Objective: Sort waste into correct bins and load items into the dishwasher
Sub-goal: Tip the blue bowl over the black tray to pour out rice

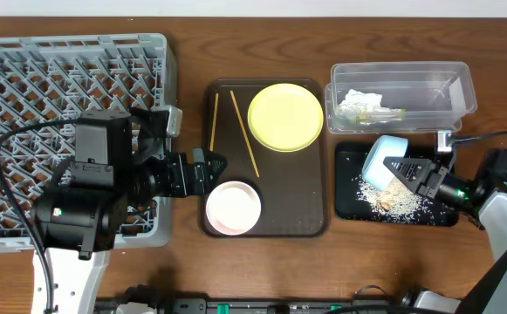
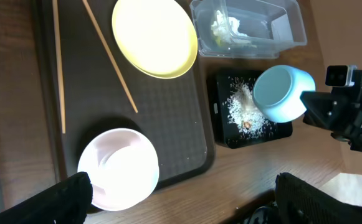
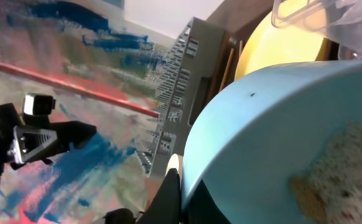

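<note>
Overhead layout, in descending size.

- **Grey dish rack** (image 1: pixel 26 78): at 9 o'clock of the table. No dish visible among its pegs; partly hidden under the left arm.
- **Brown serving tray** (image 1: pixel 310 187): at centre. Carrying the yellow plate (image 1: pixel 285 117) at its 1 o'clock, the white bowl (image 1: pixel 233 208) at its 7 o'clock, and two chopsticks (image 1: pixel 243 135) lying apart toward 11 o'clock.
- **Clear tub** (image 1: pixel 462 87): at 2 o'clock. Holding the crumpled tissue (image 1: pixel 358 103) and, beside it, probably the wrapper (image 1: pixel 388 113).
- **Black tray** (image 1: pixel 349 196): at 4 o'clock, just below the tub. Strewn with rice scraps (image 1: pixel 393 201).
- **Light blue bowl** (image 1: pixel 380 159): tilted steeply over the black tray's 12 o'clock edge. A patch of scraps clinging inside, per the right wrist view.
- **Right gripper** (image 1: pixel 407 171): clamped on the bowl's rim, with one finger (image 3: pixel 171 198) against the wall.
- **Left gripper** (image 1: pixel 215 167): spread wide, holding nothing, just off the white bowl's 11 o'clock.
- **Small white cup**: not made out in any view.

Step in hand, by judgement: tipping the bowl's scraps into the black tray. Next move, probably: a further tilt or shake to shed the residue, then carrying the bowl to the rack at 9 o'clock. Likely a long reach for the right arm, hence perhaps a handover to the left.
</note>
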Motion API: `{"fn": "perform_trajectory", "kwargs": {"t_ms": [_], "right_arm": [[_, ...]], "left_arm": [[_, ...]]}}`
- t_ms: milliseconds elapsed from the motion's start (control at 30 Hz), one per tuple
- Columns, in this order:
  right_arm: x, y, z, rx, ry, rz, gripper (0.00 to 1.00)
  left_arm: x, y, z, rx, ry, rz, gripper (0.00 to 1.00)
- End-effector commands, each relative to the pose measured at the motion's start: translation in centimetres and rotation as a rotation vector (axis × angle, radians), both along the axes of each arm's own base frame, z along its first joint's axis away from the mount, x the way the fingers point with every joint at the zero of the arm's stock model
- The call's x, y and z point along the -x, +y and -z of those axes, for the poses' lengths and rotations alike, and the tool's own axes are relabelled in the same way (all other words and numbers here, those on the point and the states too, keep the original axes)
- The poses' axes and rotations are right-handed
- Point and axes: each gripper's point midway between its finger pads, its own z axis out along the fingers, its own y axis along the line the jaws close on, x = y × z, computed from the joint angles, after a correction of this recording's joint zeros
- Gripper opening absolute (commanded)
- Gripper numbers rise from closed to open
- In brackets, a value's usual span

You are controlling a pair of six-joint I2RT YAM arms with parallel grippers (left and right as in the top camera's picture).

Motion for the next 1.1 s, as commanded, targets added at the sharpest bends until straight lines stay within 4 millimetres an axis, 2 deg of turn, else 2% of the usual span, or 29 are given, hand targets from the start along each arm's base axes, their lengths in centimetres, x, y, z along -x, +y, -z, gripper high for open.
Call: {"fn": "perform_trajectory", "kwargs": {"t_ms": [0,67,100,133,167,200,300,333,400,433,500,533,567,633,667,733,767,800,833,867,967,1067], "right_arm": [[-0.2,-0.4,0.9,0.018,0.082,0.026,0.01],[0.4,0.4,-2.0,-0.101,-0.058,-0.029,0.01],[0.3,0.4,-1.8,-0.086,-0.057,-0.027,0.01],[0.0,0.1,-0.6,-0.023,-0.027,-0.011,0.01],[-0.4,-0.5,1.5,0.065,0.066,0.027,0.01],[-0.5,-0.7,2.2,0.069,0.136,0.049,0.01],[0.2,0.6,-2.0,-0.105,-0.045,-0.039,0.01],[0.2,0.8,-1.8,-0.087,-0.05,-0.046,0.01],[-0.4,0.4,1.0,0.037,0.067,-0.002,0.01],[-0.4,0.4,1.1,0.013,0.116,0.008,0.01],[0.3,1.3,-2.2,-0.133,-0.002,-0.062,0.01],[0.3,1.5,-2.1,-0.121,-0.004,-0.067,0.01],[0.1,1.5,-1.5,-0.069,-0.007,-0.061,0.01],[-0.5,0.8,1.3,0.061,0.101,-0.006,0.01],[-0.4,1.0,1.0,0.026,0.125,-0.007,0.01],[0.3,2.0,-2.0,-0.085,-0.023,-0.08,0.01],[0.4,2.2,-2.3,-0.09,-0.056,-0.094,0.01],[0.2,2.1,-1.7,-0.051,-0.045,-0.087,0.01],[-0.4,1.7,0.1,0.025,0.042,-0.047,0.01],[-0.5,1.6,0.8,0.036,0.105,-0.029,0.01],[0.3,3.4,-0.7,0.025,0.053,-0.096,0.01],[0.6,5.5,-1.6,0.134,0.029,-0.139,0.01]], "left_arm": [[0.0,0.1,-0.8,-0.01,-0.032,0.006,0.94],[0.0,0.1,-0.8,-0.01,-0.032,0.006,0.94],[0.0,0.1,-0.8,-0.01,-0.032,0.006,0.94],[0.0,0.1,-0.8,-0.01,-0.032,0.006,0.94],[0.0,0.1,-0.8,-0.01,-0.032,0.006,0.94],[0.0,0.1,-0.8,-0.01,-0.032,0.006,0.94],[0.0,0.1,-0.8,-0.01,-0.032,0.006,0.94],[0.0,0.1,-0.8,-0.01,-0.032,0.006,0.94],[0.0,0.1,-0.8,-0.01,-0.032,0.006,0.94],[0.0,0.1,-0.8,-0.01,-0.032,0.006,0.94],[0.0,0.1,-0.8,-0.01,-0.032,0.006,0.94],[0.0,0.1,-0.8,-0.01,-0.032,0.006,0.94],[0.0,0.1,-0.8,-0.01,-0.032,0.006,0.94],[0.0,0.1,-0.8,-0.01,-0.032,0.006,0.94],[0.0,0.1,-0.8,-0.01,-0.032,0.006,0.94],[0.0,0.1,-0.8,-0.01,-0.032,0.006,0.94],[0.0,0.1,-0.8,-0.01,-0.032,0.006,0.94],[0.0,0.1,-0.8,-0.01,-0.032,0.006,0.94],[0.0,0.1,-0.8,-0.01,-0.032,0.006,0.94],[0.0,0.1,-0.8,-0.01,-0.032,0.006,0.94],[0.0,0.1,-0.8,-0.01,-0.032,0.006,0.94],[0.0,0.1,-0.8,-0.01,-0.032,0.006,0.94]]}}
